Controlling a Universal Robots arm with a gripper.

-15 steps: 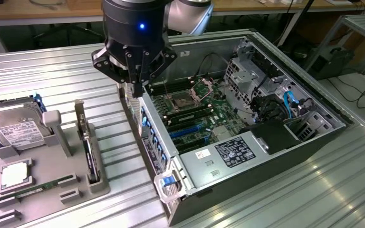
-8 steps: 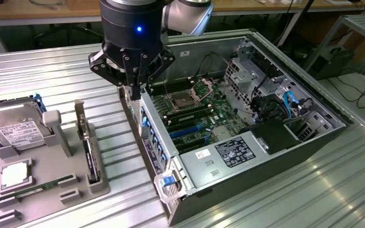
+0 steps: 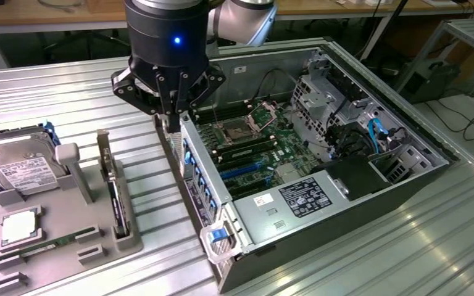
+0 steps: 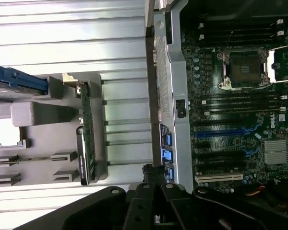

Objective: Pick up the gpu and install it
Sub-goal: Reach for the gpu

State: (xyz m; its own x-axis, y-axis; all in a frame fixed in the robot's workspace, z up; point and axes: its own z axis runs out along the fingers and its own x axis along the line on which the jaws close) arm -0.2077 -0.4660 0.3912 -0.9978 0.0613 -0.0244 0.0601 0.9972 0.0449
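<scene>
Black hand (image 3: 171, 123) clenched, fingers together, poised at the rear wall (image 3: 195, 176) of the open computer case (image 3: 385, 105).
The motherboard (image 3: 253, 148) lies just inside that wall. A strip of bare ribbed bench (image 3: 56, 98) separates the wall from the grey holder (image 3: 97, 228) on the exterior view's left. The gpu (image 3: 115, 185) stands on edge in the holder's long slot, apart from the hand: a thin dark card with a silver bracket at one end. A hard drive (image 3: 23, 163) rests beyond it.
</scene>
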